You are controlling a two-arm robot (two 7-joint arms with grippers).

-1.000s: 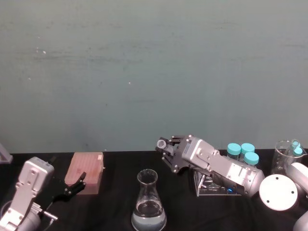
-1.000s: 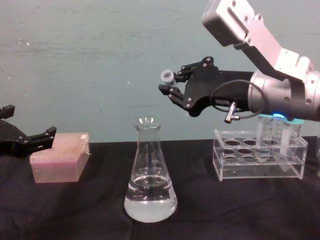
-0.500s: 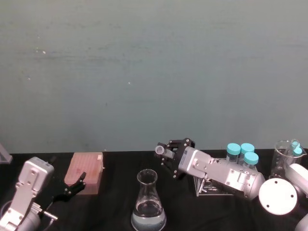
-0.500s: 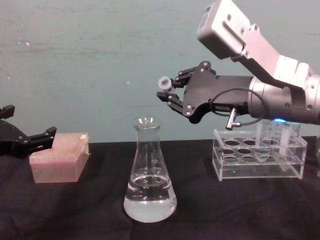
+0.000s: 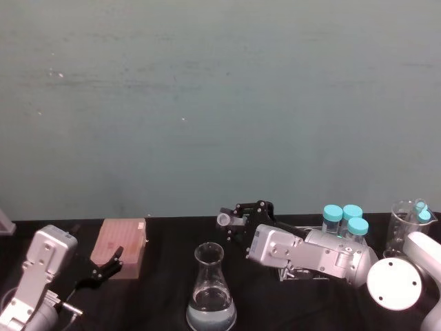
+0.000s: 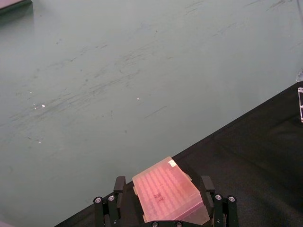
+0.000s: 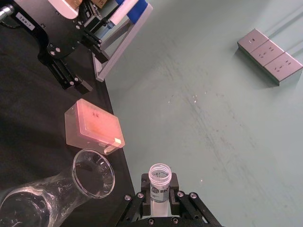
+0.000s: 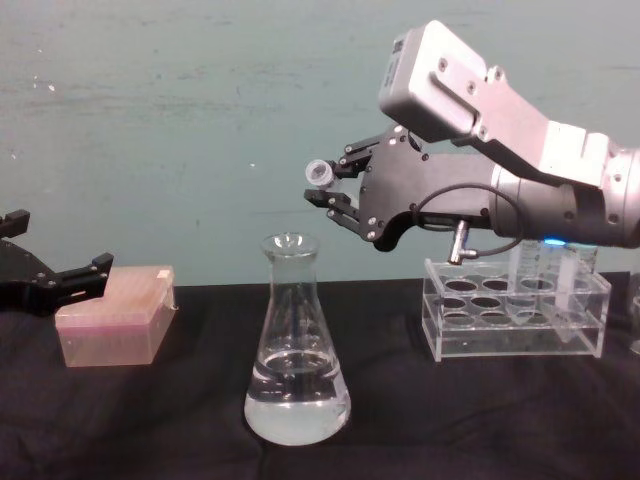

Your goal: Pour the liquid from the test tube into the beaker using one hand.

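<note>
Right claw (image 8: 330, 183) grips test tube (image 7: 159, 182) above-right of beaker (image 8: 294, 340); contents unclear.

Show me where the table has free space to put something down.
Bare cloth: between pink box and beaker, and between beaker and tube rack, under the right gripper. Crowded: around the rack; left gripper by the box.
</note>
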